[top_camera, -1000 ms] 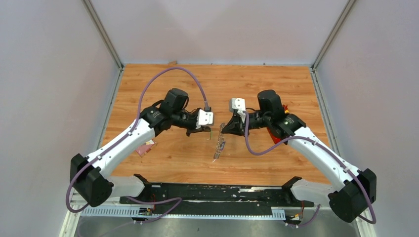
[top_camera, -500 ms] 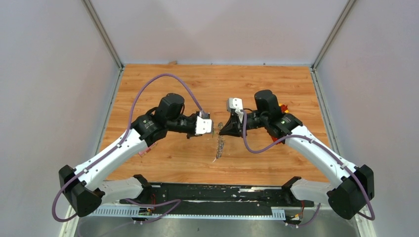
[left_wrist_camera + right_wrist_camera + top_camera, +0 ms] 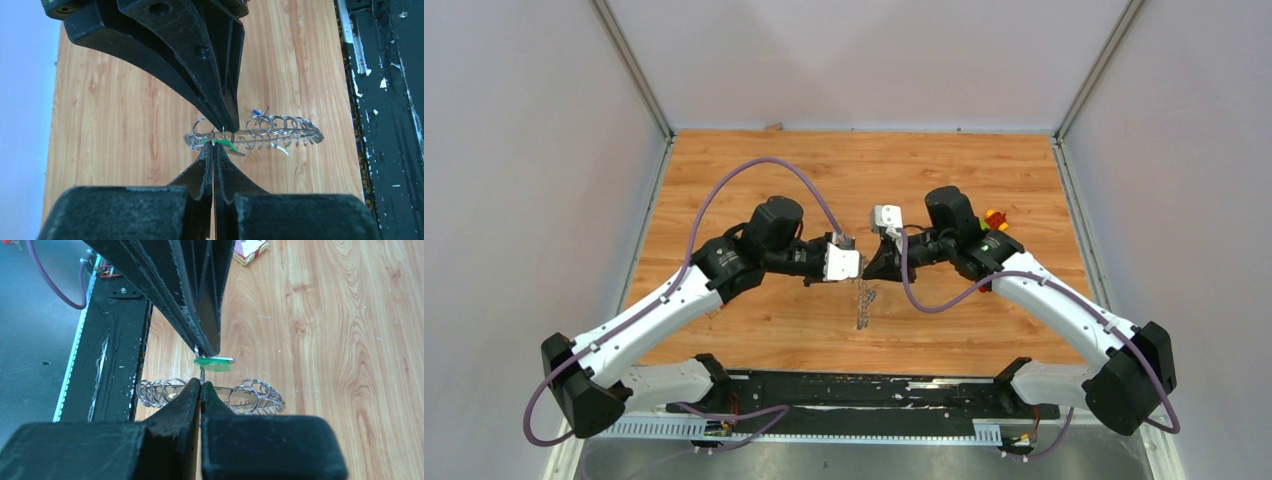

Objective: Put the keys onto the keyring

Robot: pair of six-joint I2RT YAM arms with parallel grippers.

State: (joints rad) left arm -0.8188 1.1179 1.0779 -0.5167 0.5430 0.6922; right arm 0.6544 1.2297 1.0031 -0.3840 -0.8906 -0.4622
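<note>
The keyring (image 3: 862, 303) hangs on edge over the middle of the table, a silver ring crowded with small rings and keys (image 3: 280, 131). My right gripper (image 3: 868, 273) is shut on its thin wire (image 3: 201, 383). My left gripper (image 3: 855, 277) meets it tip to tip and is shut on the green-headed key (image 3: 223, 145), which is held against the keyring wire (image 3: 216, 364). A small blue key head (image 3: 256, 112) shows among the small rings on the keyring. Whether the green key's loop is round the wire, I cannot tell.
A red block (image 3: 995, 219) with coloured bits lies behind the right wrist. A red patterned box (image 3: 250, 250) rests on the wood behind the left gripper. The black rail (image 3: 854, 390) runs along the near table edge, in front of the hanging keyring (image 3: 115, 340).
Both arms have drawn together and slightly nearer. The left gripper has carried the green key up to the right gripper's tips. The keyring has swung a little to the left with them.
</note>
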